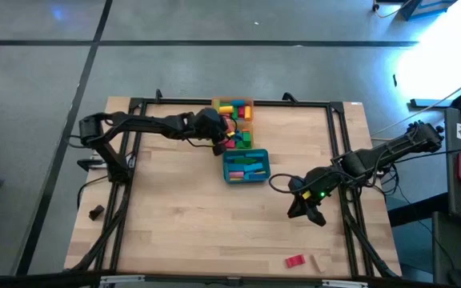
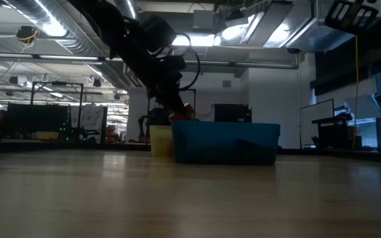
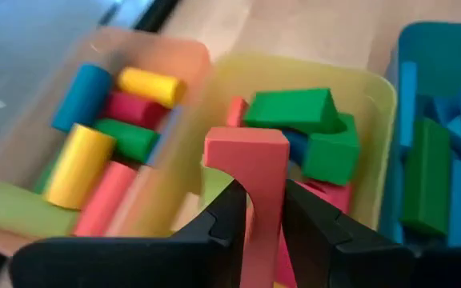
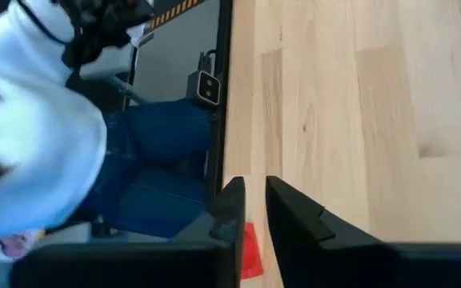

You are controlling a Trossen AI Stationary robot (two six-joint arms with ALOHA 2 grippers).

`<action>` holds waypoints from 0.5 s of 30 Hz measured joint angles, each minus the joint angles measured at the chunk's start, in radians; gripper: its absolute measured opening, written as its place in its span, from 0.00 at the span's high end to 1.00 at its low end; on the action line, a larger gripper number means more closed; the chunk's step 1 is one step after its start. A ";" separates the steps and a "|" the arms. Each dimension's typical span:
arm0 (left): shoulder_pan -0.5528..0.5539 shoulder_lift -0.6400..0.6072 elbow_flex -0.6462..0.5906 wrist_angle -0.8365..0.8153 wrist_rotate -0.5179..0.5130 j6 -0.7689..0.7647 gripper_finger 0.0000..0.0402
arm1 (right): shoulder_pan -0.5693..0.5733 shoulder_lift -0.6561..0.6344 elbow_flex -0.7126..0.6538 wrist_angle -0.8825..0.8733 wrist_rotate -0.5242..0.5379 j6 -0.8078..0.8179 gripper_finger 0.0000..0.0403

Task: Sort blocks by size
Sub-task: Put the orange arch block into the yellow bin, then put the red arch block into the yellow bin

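Note:
My left gripper (image 3: 262, 196) is shut on a red bar block (image 3: 246, 156) above the yellow tray (image 3: 374, 88); in the high view it hangs at the trays (image 1: 221, 138). The yellow tray holds green, red and blue blocks (image 3: 310, 132). The orange tray (image 3: 186, 60) holds cylinders and bars (image 3: 86, 160). The teal tray (image 1: 246, 166) holds blue and green bars. My right gripper (image 4: 254, 196) hovers over the table's right half (image 1: 306, 210), empty, its fingers a narrow gap apart. A red block (image 1: 294, 261) lies on the table near the front edge. My left gripper pinches the red bar between its two fingers, on its two opposite long faces (image 3: 264, 212) below its far end. The bar's end (image 3: 246, 148) sticks out beyond the fingertips. The bar is lifted clear, above the blocks in the yellow tray.
The three trays stand in a row from the far edge toward the table's middle. A small pale piece (image 1: 314, 262) lies beside the red block. A person in a white top and blue trousers (image 4: 54, 136) stands past the table's edge. Bare wood (image 1: 174, 216) fills the near left.

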 joint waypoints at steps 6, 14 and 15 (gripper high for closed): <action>0.000 0.040 0.000 0.002 0.012 -0.076 0.78 | 0.000 0.001 0.000 0.000 0.011 0.111 0.72; 0.001 0.041 0.000 0.006 0.010 -0.146 0.59 | 0.018 0.036 0.000 0.002 -0.017 0.325 0.48; 0.001 0.041 0.000 0.006 0.010 -0.143 0.58 | 0.037 0.042 0.000 0.003 -0.017 0.336 0.47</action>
